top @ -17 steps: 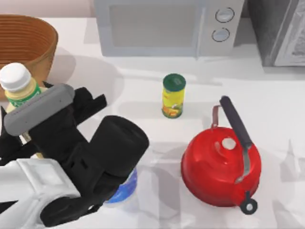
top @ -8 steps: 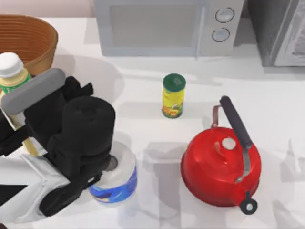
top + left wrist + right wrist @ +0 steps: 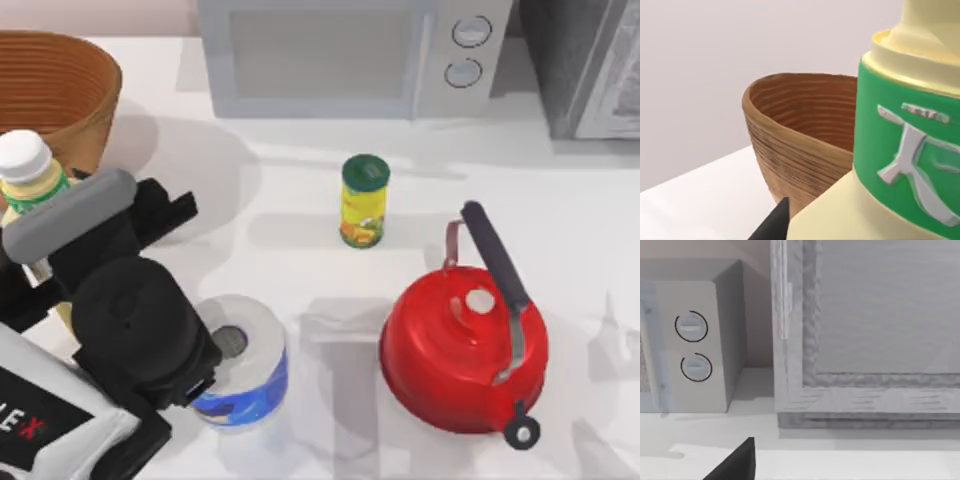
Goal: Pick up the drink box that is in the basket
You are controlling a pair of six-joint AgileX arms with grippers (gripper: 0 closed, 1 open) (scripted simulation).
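Two appliances: a microwave (image 3: 320, 55) and a grey cabinet (image 3: 590, 60) are set side by side along the far edge of the bench (image 3: 300, 180); both are seen close up from the right wrist.
Bench: white; a broad bare stretch is left between the basket and the small cylinder, and another between the cylinder and the microwave.
Left arm: seen over the near left corner, partly covering the paper roll from above.
Basket: the basket (image 3: 60, 85) is placed at the far left corner and cut by the top view's left edge; its ribbed inner wall is seen behind the drink box from the left wrist.
Kettle: a red kettle (image 3: 460, 350) is stood right of centre, near the front edge, well apart from the basket.
Paper roll: a roll (image 3: 240, 360) with a blue wrapper is stood just beside the left arm.
Drink box: the drink box (image 3: 30, 175) is held outside the basket, just in front of its rim, white cap up.
Small cylinder: a yellow-green cylinder (image 3: 364, 200) with a dark green lid is stood upright mid-bench, apart from everything.
Left hand: the left hand (image 3: 45, 235) is clenched around the drink box.
Right hand: the right hand (image 3: 735, 465) is faced toward the microwave and cabinet; its state cannot be told.
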